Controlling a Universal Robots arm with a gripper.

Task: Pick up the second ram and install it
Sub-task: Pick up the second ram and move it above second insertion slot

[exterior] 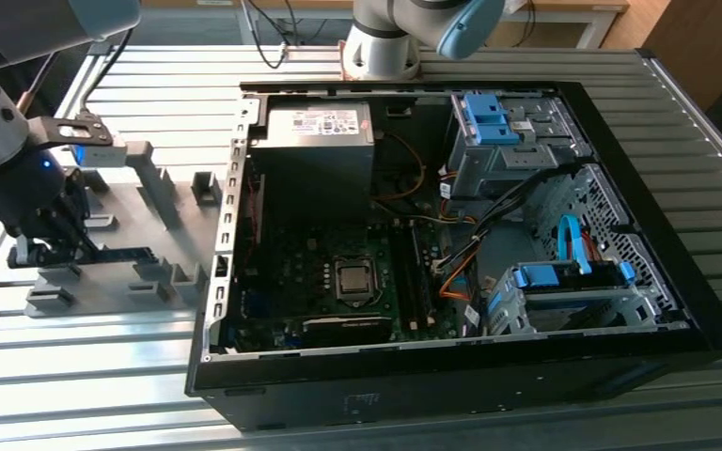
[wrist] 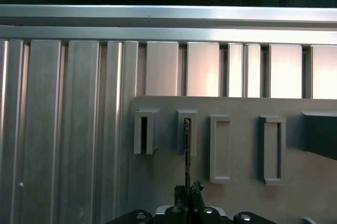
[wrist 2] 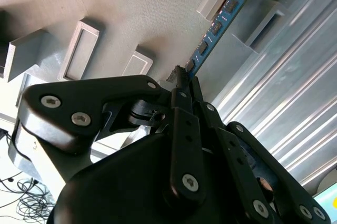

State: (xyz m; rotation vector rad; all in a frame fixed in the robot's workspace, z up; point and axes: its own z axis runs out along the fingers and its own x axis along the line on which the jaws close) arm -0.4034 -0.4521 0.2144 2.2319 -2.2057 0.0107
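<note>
Gripper [wrist 2: 185,79] closed narrow, pinching the near end of the ram [wrist 2: 213,31], which stands on edge in a slot of the gray rack [wrist 2: 131,2], rack lying on the ribbed table [exterior: 86,366] at the exterior view's left, open PC case [exterior: 462,381] just beside it on the right.
</note>
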